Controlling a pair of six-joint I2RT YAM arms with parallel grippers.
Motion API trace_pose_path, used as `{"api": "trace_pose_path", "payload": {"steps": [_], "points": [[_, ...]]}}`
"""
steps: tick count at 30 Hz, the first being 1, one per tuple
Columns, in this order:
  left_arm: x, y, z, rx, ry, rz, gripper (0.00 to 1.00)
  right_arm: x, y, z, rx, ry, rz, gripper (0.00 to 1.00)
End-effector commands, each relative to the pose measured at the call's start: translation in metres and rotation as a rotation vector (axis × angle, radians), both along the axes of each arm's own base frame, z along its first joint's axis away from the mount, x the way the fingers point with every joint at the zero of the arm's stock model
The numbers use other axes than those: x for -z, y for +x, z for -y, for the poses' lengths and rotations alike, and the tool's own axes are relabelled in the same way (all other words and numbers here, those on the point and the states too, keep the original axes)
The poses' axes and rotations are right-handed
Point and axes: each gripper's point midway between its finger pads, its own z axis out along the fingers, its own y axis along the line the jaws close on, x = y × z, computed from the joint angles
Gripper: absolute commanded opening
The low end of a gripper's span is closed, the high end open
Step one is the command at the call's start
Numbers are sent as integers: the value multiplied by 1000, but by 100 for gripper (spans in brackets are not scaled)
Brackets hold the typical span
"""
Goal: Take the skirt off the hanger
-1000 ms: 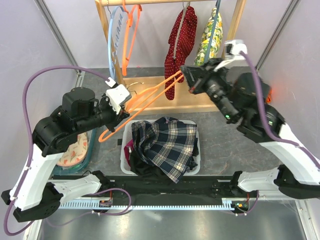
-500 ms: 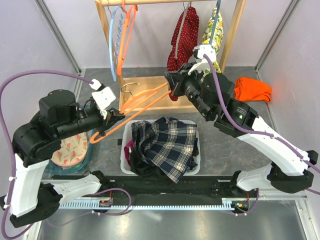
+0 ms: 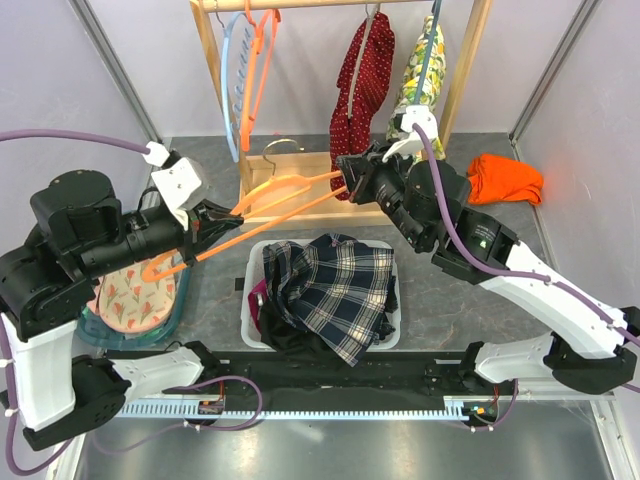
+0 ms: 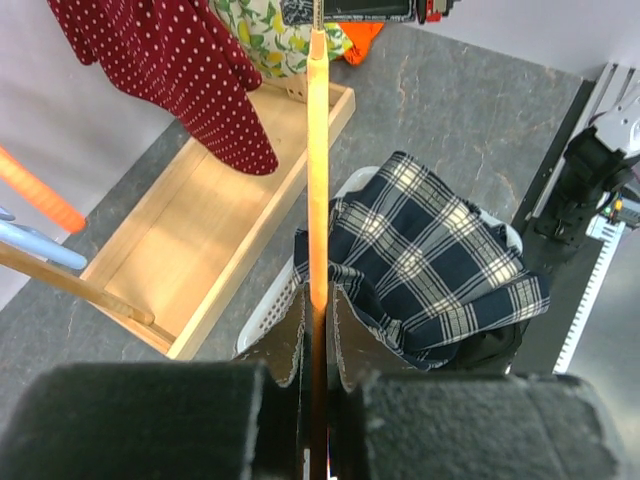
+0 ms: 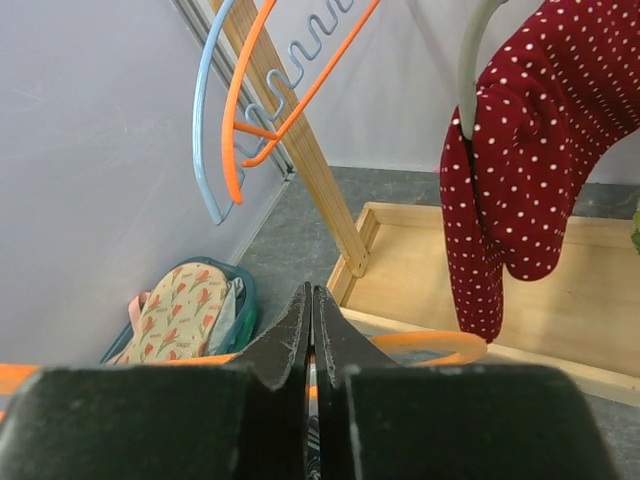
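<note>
Skirt (image 3: pixel 335 285) lies heaped in the white basket (image 3: pixel 249 300), clear of the hanger (image 3: pixel 280 220); the hanger hangs above and just behind it, long axis running left to right; left end effector (image 3: pixel 213 217) pinches one end, right end effector's closed fingers lie across the other without pinching it; the removal looks done.

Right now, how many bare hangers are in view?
3: light-blue hanger and red-orange hanger on the rail; the hanger held by the left arm. More may hide under hung garments.
</note>
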Motion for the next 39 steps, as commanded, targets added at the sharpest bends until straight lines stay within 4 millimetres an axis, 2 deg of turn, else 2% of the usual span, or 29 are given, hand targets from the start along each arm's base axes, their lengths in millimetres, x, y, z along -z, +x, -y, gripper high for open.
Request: {"api": "trace_pose_path", "payload": {"steps": [1, 2, 3, 4, 5, 7, 8, 11, 15, 17, 19, 20, 21, 22, 23, 24, 27, 28, 30, 31, 36, 37, 39], "points": [[-53, -3, -12, -50, -143, 141, 2, -8, 0, 28, 86, -18, 13, 21], [-49, 1, -17, -86, -132, 142, 2, -11, -1, 33, 94, -15, 17, 28], [-45, 11, -28, -170, -114, 144, 2, -12, -2, 40, 117, -14, 17, 42], [-43, 12, -36, -204, -110, 150, 2, -17, -6, 51, 128, 1, 26, 71], [-31, 24, -44, -281, -79, 134, 2, -20, -8, 57, 143, 12, 27, 80], [-30, 31, -54, -354, -89, 144, 2, -24, -13, 75, 177, 36, 33, 96], [-26, 40, -61, -422, -73, 144, 2, -26, -15, 79, 183, 50, 36, 98], [-32, 62, -69, -550, -85, 149, 2, -32, -23, 88, 164, 86, 48, 98], [-33, 83, -63, -617, -97, 126, 2, -26, -29, 88, 142, 102, 35, 98], [-40, 90, -57, -617, -113, 126, 2, -21, -30, 90, 143, 101, 30, 98], [-39, 105, -41, -615, -115, 97, 2, -18, -30, 91, 143, 98, 25, 98], [-50, 105, -38, -604, -148, 105, 2, -16, -30, 91, 143, 97, 23, 98], [-47, 118, -26, -605, -144, 81, 2, -15, -30, 91, 143, 98, 21, 98], [-50, 121, -22, -600, -157, 76, 2, -13, -30, 91, 143, 93, 20, 98], [-60, 123, -17, -597, -199, 72, 2, -13, -30, 91, 144, 92, 19, 98], [-57, 134, -7, -596, -191, 60, 2, -11, -30, 90, 141, 89, 17, 98], [-71, 155, 3, -634, -272, 77, 2, -7, -29, 90, 144, 81, 12, 98], [-61, 168, 9, -646, -259, 69, 2, -5, -29, 88, 138, 79, 10, 98], [-70, 181, 21, -634, -320, 87, 2, -1, -29, 86, 134, 74, 3, 98], [-68, 192, 28, -641, -323, 84, 2, 1, -29, 85, 132, 72, 0, 98], [-80, 230, 40, -687, -409, 106, 2, 17, -28, 85, 137, 54, -19, 98], [-75, 242, 46, -697, -402, 104, 2, 19, -29, 85, 136, 52, -22, 98], [-71, 255, 51, -704, -398, 101, 2, 23, -28, 86, 140, 50, -27, 98]]}}
